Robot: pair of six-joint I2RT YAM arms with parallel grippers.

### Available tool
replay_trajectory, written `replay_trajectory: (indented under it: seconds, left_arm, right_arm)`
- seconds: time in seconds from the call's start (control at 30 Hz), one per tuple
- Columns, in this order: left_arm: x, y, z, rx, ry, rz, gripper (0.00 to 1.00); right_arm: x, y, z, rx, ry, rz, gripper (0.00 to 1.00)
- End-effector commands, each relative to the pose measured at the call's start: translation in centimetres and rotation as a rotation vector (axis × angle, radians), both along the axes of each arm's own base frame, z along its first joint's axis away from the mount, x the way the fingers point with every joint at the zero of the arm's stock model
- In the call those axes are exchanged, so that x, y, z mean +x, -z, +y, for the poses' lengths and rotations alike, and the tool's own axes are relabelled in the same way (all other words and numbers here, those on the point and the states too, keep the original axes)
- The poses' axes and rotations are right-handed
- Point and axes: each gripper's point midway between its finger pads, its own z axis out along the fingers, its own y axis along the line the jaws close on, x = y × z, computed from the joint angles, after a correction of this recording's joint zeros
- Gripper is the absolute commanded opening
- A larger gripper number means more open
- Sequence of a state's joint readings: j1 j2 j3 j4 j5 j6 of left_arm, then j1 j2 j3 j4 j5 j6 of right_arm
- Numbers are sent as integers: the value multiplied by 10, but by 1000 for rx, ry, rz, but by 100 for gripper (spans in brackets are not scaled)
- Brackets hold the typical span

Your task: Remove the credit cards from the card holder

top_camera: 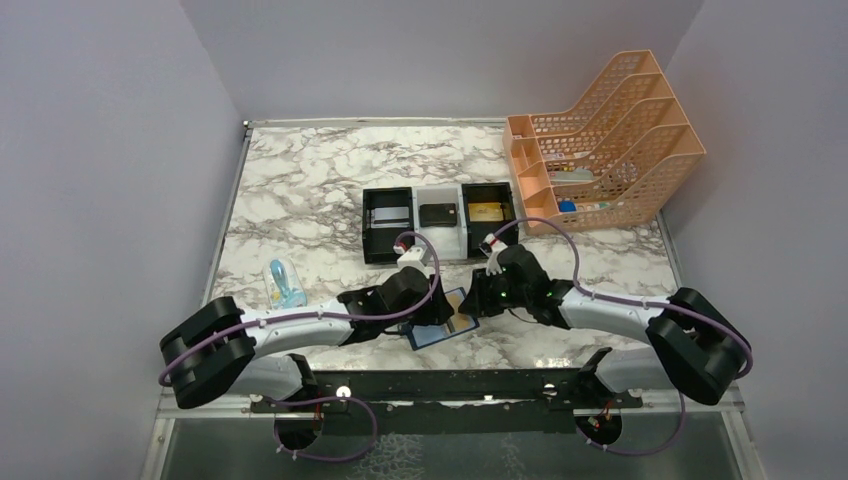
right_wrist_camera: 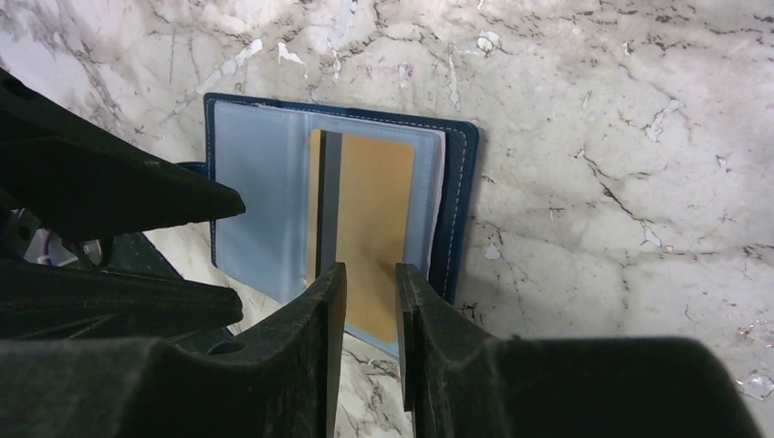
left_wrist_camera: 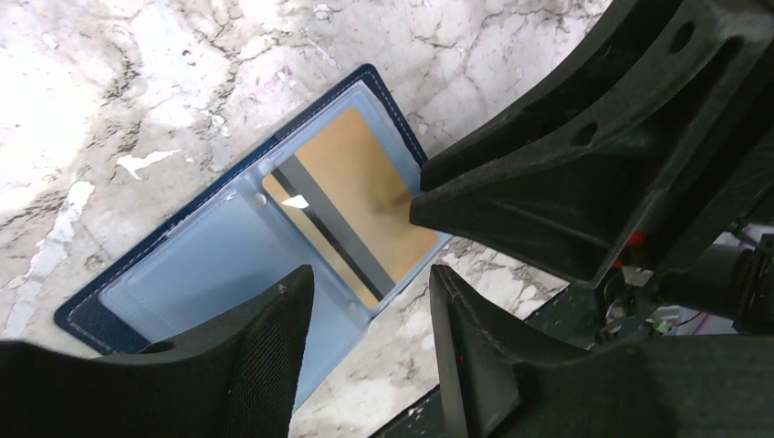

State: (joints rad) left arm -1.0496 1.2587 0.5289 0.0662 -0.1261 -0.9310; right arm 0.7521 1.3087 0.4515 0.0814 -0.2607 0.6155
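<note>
Looks nearly done, with three credit cards (top_camera: 438, 213) in the trays (top_camera: 385, 246) at the middle of the worktop (top_camera: 300, 190) and one gold card (right_wrist_camera: 370, 205) left in the open card holder (right_wrist_camera: 462, 210); left hand (left_wrist_camera: 370, 278) released, right hand (right_wrist_camera: 370, 271) astride it, grip unclear.

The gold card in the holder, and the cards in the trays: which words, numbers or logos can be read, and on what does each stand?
No text can be read anywhere.
On the gold card: only its back with a dark stripe shows, no print.
On the cards in the trays: too small to read.
</note>
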Motion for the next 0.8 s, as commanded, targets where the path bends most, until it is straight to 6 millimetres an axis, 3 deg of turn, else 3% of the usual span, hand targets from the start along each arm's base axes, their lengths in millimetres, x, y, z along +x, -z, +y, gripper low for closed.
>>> replay_trajectory:
  seconds: [0.0,0.2,0.6,0.77]
  left_arm:
    - [11,-5,-13,-85,-67,-12,51]
    - [8,11,-13,-80,-74,23,45]
    - [-1,43,9,-9,-114,67,40]
    - [-1,45,10,-17,-128,72,36]
  right_arm:
    - [4,-4,5,7,-21,-18,26]
    - [-1,1,11,24,-58,11,20]
    - [-7,27,-4,-52,-12,64,18]
    - [-13,33,-8,-50,-1,88,18]
